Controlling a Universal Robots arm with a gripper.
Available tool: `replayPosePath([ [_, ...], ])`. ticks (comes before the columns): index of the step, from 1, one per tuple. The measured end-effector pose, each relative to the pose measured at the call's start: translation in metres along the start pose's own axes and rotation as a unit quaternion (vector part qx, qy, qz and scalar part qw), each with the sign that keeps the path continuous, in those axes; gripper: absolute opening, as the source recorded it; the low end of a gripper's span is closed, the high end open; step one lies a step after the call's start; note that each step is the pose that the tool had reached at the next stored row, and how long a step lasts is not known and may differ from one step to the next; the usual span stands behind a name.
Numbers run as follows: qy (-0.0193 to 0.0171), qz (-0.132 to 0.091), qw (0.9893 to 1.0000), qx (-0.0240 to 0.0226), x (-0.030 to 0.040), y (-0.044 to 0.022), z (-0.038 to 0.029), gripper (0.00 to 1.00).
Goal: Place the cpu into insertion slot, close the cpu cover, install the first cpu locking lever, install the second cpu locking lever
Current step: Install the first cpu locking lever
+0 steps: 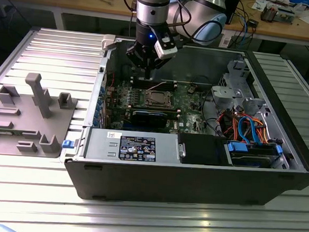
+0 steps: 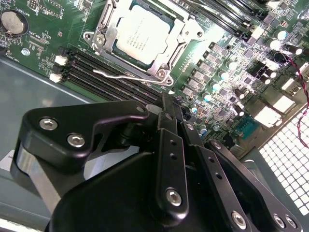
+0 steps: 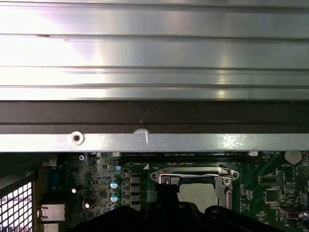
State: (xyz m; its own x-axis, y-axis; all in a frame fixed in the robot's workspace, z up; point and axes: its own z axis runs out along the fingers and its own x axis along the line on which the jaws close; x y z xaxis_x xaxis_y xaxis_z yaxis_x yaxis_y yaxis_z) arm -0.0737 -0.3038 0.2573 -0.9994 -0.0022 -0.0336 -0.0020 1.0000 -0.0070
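Observation:
The pale silvery cpu (image 2: 144, 35) lies flat in the insertion slot (image 1: 156, 99) on the green motherboard. The cpu cover (image 2: 179, 44), a dark-silver frame, is down around the chip. A thin wire locking lever (image 2: 123, 75) runs along one side of the socket; in the first wrist view a lever (image 3: 193, 170) lies along the cover's edge. My gripper (image 1: 146, 75) hangs just above the board, behind the socket in the exterior view. Its black fingers (image 2: 166, 116) are shut together with nothing between them, their tip close to the wire lever.
The open computer case (image 1: 192, 177) stands on a ribbed aluminium table. A power supply (image 1: 131, 146) sits in front of the board, and a drive cage with blue and orange cables (image 1: 249, 130) is at the exterior view's right. A grey fixture tray (image 1: 27, 117) lies left of the case.

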Motion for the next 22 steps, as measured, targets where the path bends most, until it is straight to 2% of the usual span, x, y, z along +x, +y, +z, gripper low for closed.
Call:
replayPosePath([
  [7,0.0000,0.000,1.0000,-0.0001,-0.0001,0.0000,0.0000,0.11],
  [10,-0.0001,0.002,1.0000,-0.0059,-0.0002,0.0000,0.0010,0.11],
  [15,0.0000,0.008,0.9999,-0.0072,-0.0002,-0.0001,0.0025,0.11],
  [16,0.0000,0.008,0.9999,-0.0131,-0.0003,-0.0002,0.0030,0.11],
  [17,0.0001,0.008,0.9998,-0.0167,-0.0002,-0.0003,0.0033,0.11],
  [18,0.0000,0.008,0.9998,-0.0179,-0.0002,-0.0003,0.0037,0.11],
  [22,0.0001,0.008,0.9998,-0.0179,-0.0002,-0.0004,0.0039,0.11],
])
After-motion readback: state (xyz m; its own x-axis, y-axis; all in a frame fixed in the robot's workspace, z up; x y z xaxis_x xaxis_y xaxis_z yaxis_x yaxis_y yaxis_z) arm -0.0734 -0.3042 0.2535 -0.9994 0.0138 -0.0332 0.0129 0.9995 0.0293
